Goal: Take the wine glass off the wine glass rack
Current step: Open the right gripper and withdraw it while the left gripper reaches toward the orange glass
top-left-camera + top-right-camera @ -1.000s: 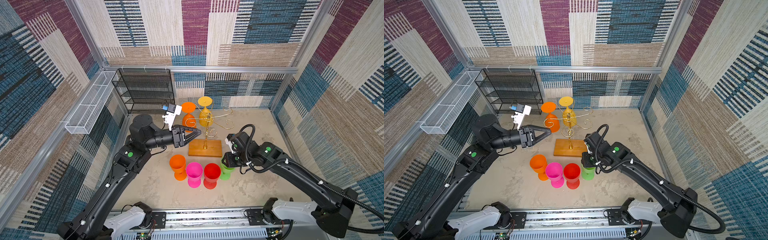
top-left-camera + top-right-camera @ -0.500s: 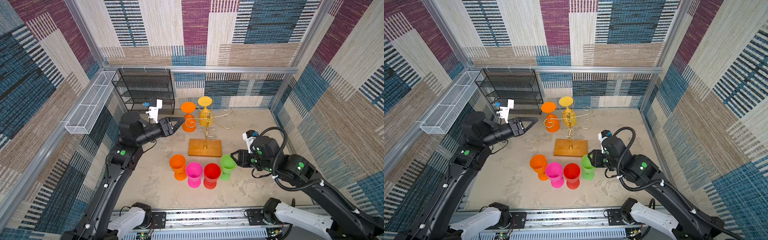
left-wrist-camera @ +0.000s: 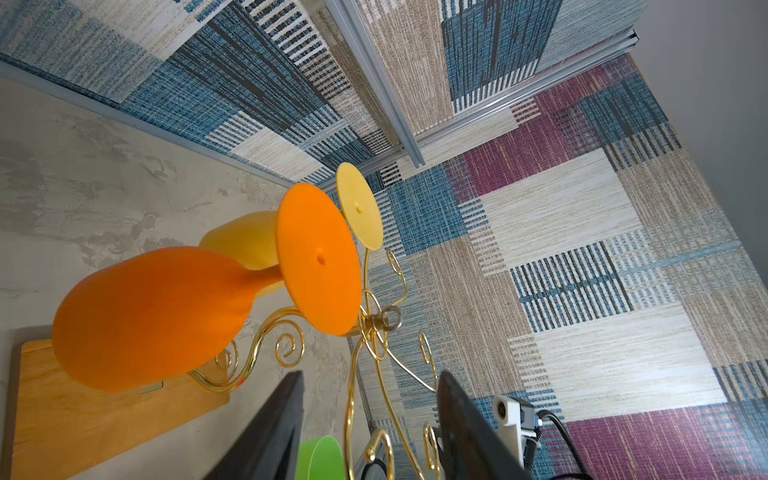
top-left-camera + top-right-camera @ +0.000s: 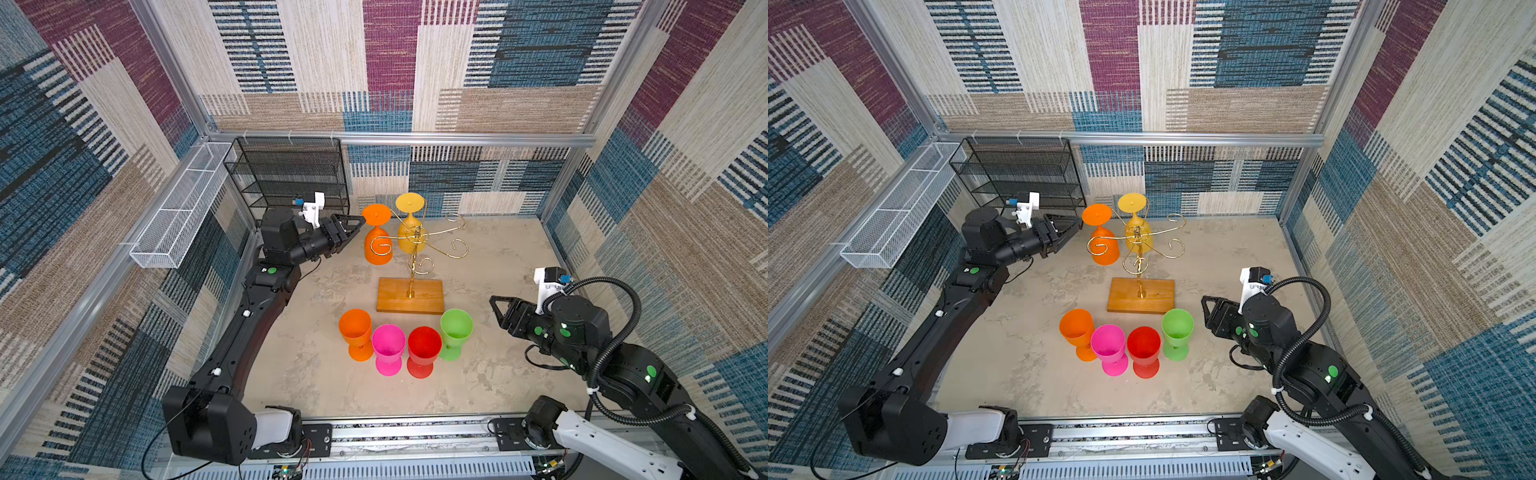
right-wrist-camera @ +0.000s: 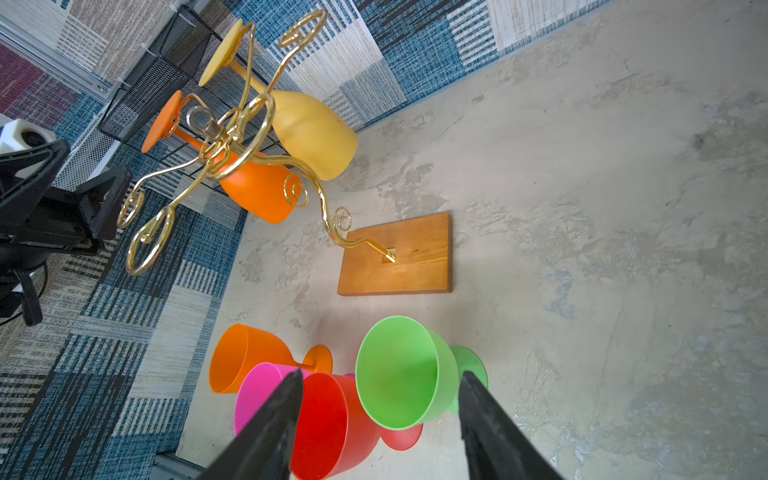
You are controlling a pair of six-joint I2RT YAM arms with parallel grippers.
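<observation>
The wine glass rack [image 4: 410, 296] [image 4: 1140, 296], gold wire on a wooden base, stands mid-table. Two wine glasses hang upside down on its back arms: an orange one [image 4: 377, 249] [image 4: 1105, 249] [image 3: 149, 320] [image 5: 257, 191] and a yellow one [image 4: 409, 240] [image 4: 1139, 232] [image 3: 245, 239] [image 5: 316, 133]. My left gripper [image 4: 353, 232] [image 4: 1069, 232] [image 3: 370, 376] is open and empty, just left of the orange glass's foot and clear of it. My right gripper [image 4: 496, 311] [image 4: 1207, 313] [image 5: 381, 374] is open and empty, apart from the glasses to the right of the green one.
Upright in a row in front of the rack stand an orange [image 4: 355, 332], a pink [image 4: 388, 347], a red [image 4: 424, 349] and a green [image 4: 456, 330] glass. A black mesh shelf unit [image 4: 291, 174] and a white mesh basket [image 4: 178, 208] line the back left. Walls enclose the table.
My right gripper has let go of the green glass, opened and drawn back to the right. My left gripper has swung from beside the rack's post back and left toward the orange glass's foot.
</observation>
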